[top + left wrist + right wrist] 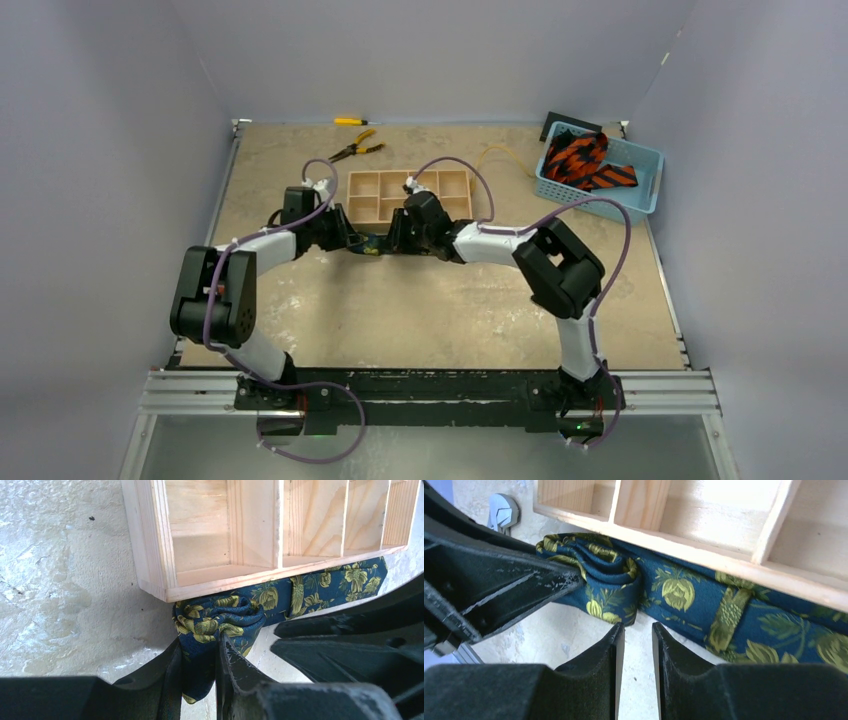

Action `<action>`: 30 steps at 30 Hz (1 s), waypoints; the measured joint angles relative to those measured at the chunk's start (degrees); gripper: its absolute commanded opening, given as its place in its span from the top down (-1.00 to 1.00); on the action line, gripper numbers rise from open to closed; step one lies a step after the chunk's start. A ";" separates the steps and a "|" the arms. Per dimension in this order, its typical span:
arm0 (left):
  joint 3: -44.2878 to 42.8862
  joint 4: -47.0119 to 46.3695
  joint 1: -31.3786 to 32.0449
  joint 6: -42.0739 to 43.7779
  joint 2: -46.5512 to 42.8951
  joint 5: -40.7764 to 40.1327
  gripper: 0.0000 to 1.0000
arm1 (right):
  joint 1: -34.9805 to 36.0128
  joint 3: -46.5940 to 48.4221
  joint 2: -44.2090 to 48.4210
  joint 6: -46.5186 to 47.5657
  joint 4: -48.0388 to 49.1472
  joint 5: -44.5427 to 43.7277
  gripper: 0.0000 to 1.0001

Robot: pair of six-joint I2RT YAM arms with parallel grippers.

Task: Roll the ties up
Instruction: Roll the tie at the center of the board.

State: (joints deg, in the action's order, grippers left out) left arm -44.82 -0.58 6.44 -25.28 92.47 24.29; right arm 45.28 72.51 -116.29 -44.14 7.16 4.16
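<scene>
Navy tie point(220, 617) with yellow flowers lies at the middle of the top view, pressed along the near wall of the wooden tray point(160, 555). Your left gripper point(199, 647) pinches its rolled end at the tray's lower left corner. Your right gripper point(638, 630), jaws narrowly apart with nothing between them, sits just short of the roll, crowding the left fingers. Orange-red ties point(585, 160) fill the blue basket point(640, 185) at upper right. Pliers point(357, 148) lie near the top edge. The table point(450, 310) stretches from the tie down to the arm bases.

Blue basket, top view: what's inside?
Visible: orange-red ties with black stripes, bunched in a heap inside the blue basket. How many there are, and anything beneath them, cannot be seen.
</scene>
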 measured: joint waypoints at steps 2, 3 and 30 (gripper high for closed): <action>0.00 0.44 0.13 -1.18 -0.24 -0.83 0.71 | 0.20 -1.27 1.70 0.98 0.04 -0.48 0.40; 0.00 0.79 0.15 -1.70 -0.33 -1.22 0.51 | 0.39 -2.23 2.86 1.68 0.37 -0.87 0.41; 10.21 14.82 6.56 -5.66 -26.29 -10.43 1.00 | 1.95 -6.14 11.28 5.81 0.35 -9.64 0.49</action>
State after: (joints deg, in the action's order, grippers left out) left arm -34.61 14.24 12.99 -30.94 66.17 13.87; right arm 47.22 66.37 -105.01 -38.33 7.51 -5.48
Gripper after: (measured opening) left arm 0.003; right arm 0.259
